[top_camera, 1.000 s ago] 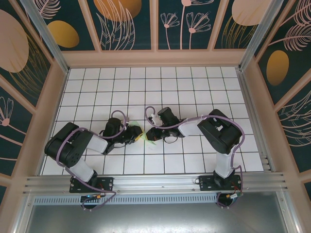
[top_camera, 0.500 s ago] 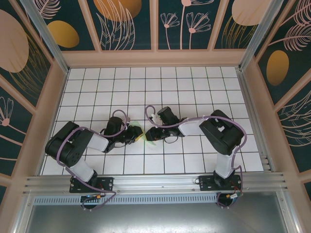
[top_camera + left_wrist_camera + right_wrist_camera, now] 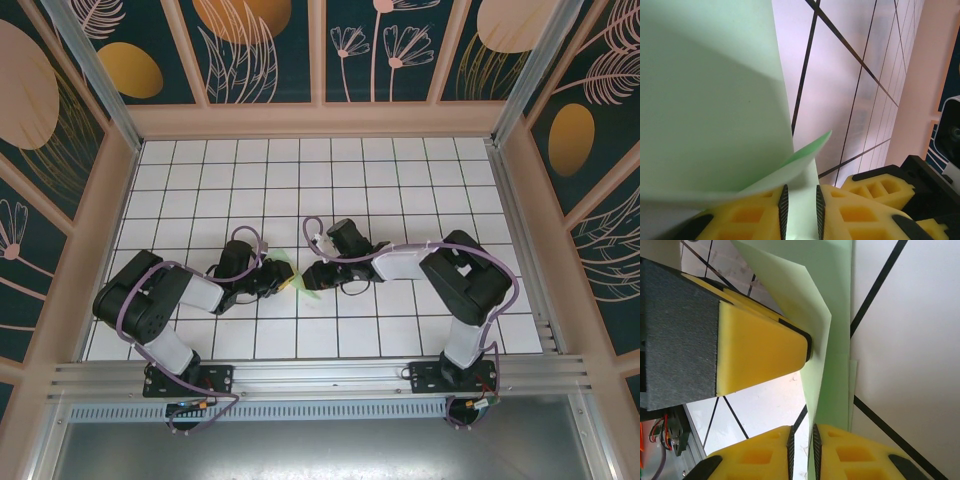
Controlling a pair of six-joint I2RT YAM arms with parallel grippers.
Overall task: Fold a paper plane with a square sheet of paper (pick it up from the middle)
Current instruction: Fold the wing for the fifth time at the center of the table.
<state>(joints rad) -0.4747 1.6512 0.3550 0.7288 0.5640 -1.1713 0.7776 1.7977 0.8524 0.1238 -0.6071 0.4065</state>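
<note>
Above the tiled table (image 3: 400,180), left pincer (image 3: 800,192) and right pincer (image 3: 802,430) are each part open around the paper sheet (image 3: 705,100).

A robotics laboratory test cell is being shown: a left arm (image 3: 150,300) and a right arm (image 3: 460,280), both trailing cables, are standing bolted to an aluminium rail (image 3: 320,378) at the near edge of a white grid-tiled table (image 3: 300,170). Printed botanical panels (image 3: 380,50) are enclosing its far, left and right sides.

Paper shows between my fingertips

My right elbow (image 3: 478,285) has swung outward. The green paper (image 3: 715,100) still shows past the tips of my left gripper (image 3: 800,210) and right gripper (image 3: 801,450).
</note>
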